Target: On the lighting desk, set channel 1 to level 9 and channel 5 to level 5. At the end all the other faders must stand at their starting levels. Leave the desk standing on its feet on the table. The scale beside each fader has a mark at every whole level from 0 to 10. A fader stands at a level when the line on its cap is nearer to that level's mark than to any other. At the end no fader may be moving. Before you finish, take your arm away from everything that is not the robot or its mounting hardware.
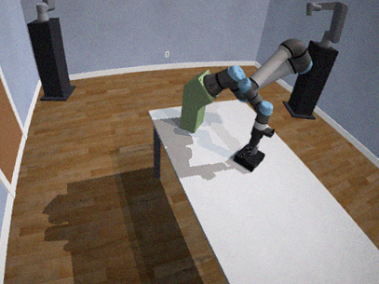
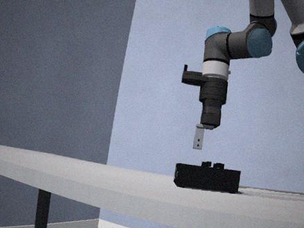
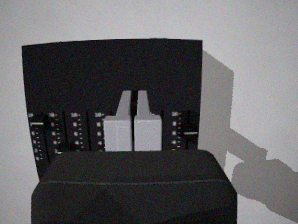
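Note:
The lighting desk is a black box standing flat on the table. My gripper is shut and empty, its pale fingers pointing down above the desk with a visible gap. In the wrist view, the leftmost visible fader cap has its white line high on its scale, just below the 10. The rightmost visible cap stands somewhat lower. Another cap line shows low, just above the gripper body. The middle faders and lower scales are hidden by my fingers and gripper body. Channel numbers are not legible.
The white table carries the desk and the green arm mount. Two black pedestals with grey arms stand on the floor beyond the table. A small red dot shows on the desk's top.

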`<state>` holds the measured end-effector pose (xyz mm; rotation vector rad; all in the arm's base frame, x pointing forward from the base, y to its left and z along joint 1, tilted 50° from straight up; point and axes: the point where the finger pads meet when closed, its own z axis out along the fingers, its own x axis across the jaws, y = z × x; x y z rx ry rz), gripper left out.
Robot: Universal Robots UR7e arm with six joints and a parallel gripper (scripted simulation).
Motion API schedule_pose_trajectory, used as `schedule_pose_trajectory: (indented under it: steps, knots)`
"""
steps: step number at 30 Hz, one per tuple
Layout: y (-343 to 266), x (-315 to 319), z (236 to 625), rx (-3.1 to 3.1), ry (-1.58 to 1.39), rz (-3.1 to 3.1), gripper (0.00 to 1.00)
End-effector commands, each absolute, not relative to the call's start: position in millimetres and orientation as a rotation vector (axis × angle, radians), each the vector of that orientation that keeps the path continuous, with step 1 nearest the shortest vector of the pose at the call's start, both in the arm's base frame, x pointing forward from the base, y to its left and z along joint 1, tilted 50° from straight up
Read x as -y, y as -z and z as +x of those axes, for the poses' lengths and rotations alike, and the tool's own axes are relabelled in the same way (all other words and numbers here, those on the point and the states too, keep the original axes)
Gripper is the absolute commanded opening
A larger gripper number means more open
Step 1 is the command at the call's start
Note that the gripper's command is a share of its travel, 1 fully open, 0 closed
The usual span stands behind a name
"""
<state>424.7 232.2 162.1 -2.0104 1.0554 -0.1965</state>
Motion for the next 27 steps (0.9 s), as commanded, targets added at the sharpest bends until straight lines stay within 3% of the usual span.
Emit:
schedule_pose_trajectory:
  steps: [1, 27]
  knots:
    - [-160.5, -231.1, 424.6, -1.061, 0.195, -2.009, 0.00]
    - [-153.4, -238.2, 430.0, -1.061, 0.195, -2.009, 0.00]
